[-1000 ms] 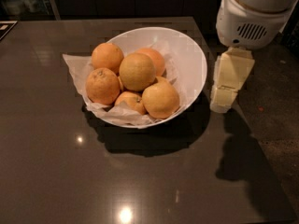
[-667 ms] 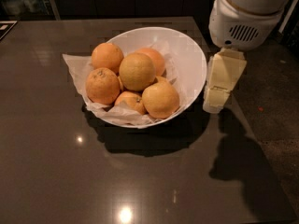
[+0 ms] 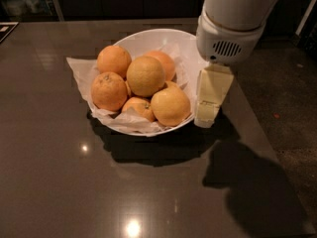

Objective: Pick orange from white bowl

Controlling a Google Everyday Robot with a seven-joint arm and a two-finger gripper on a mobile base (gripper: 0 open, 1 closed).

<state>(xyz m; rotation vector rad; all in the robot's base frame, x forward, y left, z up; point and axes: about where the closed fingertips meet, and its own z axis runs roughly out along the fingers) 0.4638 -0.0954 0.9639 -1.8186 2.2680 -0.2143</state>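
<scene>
hand [image 3: 205,117] at white bowl [image 3: 148,35] rim; orange [image 3: 170,106] just beside, inside bowl

orange [image 3: 170,105] front-right in white bowl [image 3: 144,37] on table [image 3: 49,162]; hand [image 3: 206,119] just beside bowl's right rim

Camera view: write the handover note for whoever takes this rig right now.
Tool: hangs at the right edge of the white bowl, well above the table; nothing seen in it.
Orange: the pale one at the front right of the pile, in the bowl on the crumpled paper, nearest the tool.
Done: tool brought beside the bowl.
Left: move over the orange, grip it, lift it out.
</scene>
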